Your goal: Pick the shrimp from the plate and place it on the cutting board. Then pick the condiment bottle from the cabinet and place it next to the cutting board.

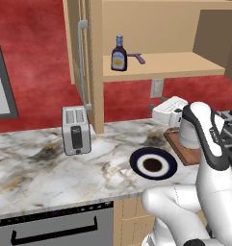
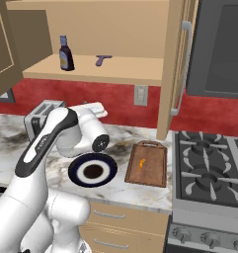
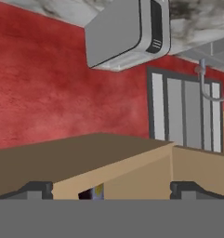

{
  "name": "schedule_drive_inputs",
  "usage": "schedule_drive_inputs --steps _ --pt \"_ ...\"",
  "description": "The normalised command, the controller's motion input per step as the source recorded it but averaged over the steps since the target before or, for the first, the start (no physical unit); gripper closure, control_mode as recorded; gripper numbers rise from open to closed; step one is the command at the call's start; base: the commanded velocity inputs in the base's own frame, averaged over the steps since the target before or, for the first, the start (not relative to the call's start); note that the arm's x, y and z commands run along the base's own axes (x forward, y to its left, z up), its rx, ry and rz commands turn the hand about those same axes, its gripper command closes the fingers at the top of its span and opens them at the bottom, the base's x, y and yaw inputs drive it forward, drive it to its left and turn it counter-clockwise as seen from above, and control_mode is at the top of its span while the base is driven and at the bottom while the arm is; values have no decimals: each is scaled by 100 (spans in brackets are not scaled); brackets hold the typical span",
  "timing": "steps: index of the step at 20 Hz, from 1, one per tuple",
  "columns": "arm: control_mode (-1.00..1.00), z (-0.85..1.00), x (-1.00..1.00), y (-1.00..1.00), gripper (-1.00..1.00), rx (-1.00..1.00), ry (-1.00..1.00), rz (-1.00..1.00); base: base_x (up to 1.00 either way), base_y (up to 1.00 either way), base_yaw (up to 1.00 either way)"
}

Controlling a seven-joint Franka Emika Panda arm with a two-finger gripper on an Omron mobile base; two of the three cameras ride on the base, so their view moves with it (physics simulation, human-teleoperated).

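Shrimp (image 2: 142,161) lay on cutting board (image 2: 155,177), first step judged done. Plate (image 2: 77,174) bare. Bottle (image 2: 66,54) stood upright on cabinet (image 2: 115,69) shelf. Fingers (image 3: 39,189) spread wide, empty, turned toward cabinet for bottle.

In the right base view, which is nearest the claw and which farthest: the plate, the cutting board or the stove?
Measured from the claw, which hangs over the counter by the wall:
1. The plate, just below and in front of it.
2. The cutting board, a close second, to the plate's right.
3. The stove, plainly farthest, at the far right.
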Motion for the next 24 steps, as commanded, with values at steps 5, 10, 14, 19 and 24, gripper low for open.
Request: schedule_drive_inputs --steps 5,10,14,19,24 --pt "-100 24 0 3 -100 3 2 0 0 0 0" --pt "-100 24 0 4 -100 4 2 0 0 0 0" --pt "-100 27 0 5 -100 4 2 0 0 0 0" --pt "-100 27 0 4 -100 4 2 0 0 0 0" --pt "-100 27 0 5 -100 4 2 0 0 0 0"
